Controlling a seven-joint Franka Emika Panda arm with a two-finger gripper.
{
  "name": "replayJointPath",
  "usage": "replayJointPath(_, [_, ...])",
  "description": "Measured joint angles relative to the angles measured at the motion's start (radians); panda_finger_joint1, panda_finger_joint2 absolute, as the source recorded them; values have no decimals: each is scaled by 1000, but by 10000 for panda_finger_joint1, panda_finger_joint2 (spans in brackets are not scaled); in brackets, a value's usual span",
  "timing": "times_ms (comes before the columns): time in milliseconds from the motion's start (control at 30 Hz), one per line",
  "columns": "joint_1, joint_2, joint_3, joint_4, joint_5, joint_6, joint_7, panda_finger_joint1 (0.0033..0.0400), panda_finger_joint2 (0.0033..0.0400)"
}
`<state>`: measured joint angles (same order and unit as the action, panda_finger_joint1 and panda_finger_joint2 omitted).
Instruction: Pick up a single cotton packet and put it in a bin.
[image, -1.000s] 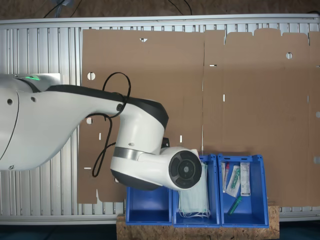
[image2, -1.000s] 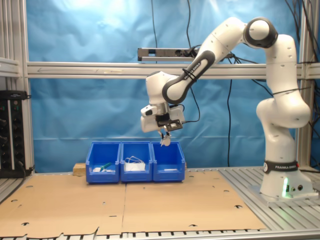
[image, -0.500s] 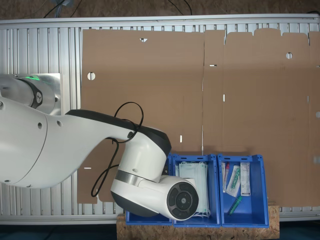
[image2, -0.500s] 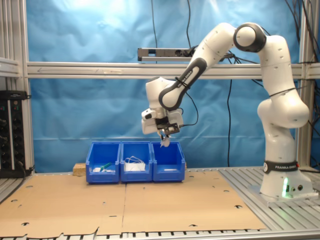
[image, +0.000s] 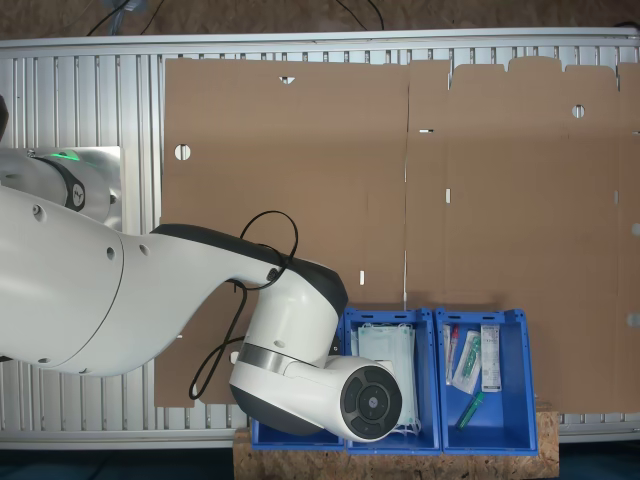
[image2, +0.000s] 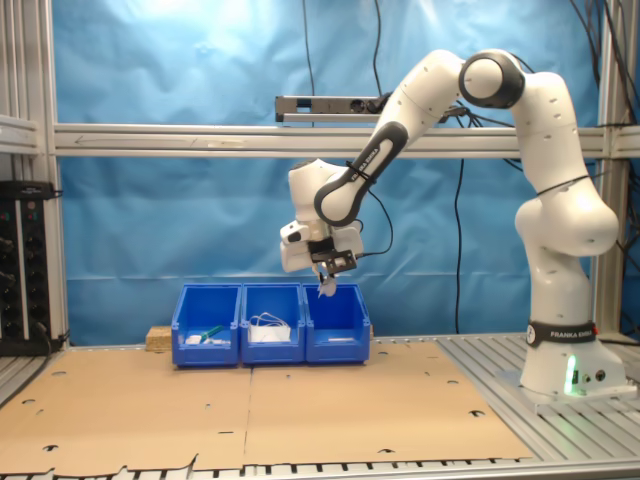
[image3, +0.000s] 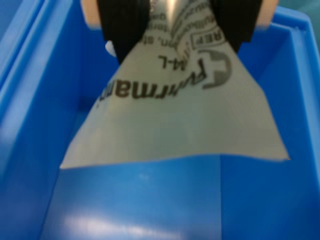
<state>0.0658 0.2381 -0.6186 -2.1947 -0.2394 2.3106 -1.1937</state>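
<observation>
Second exterior view: the claw (image2: 325, 277) hangs above the bin (image2: 337, 325) at the second exterior view's right end of three blue bins, pinching the cotton packet (image2: 324, 288), which dangles clear of the rim. In the wrist view, the black fingers (image3: 123, 27) clamp the packet's upper edge (image3: 172, 110) over the bin's blue floor (image3: 150, 200).

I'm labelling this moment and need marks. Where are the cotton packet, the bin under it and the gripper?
cotton packet (image3: 175, 120), wrist view, middle of its white face.
bin (image3: 150, 200), wrist view, bare blue floor below the packet.
gripper (image2: 325, 283), second exterior view, between the jaws' tips above the bins.
</observation>
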Motion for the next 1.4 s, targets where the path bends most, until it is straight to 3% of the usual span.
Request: replayJointPath(1400, [0,4,-15,8,0,7,-18,70,70])
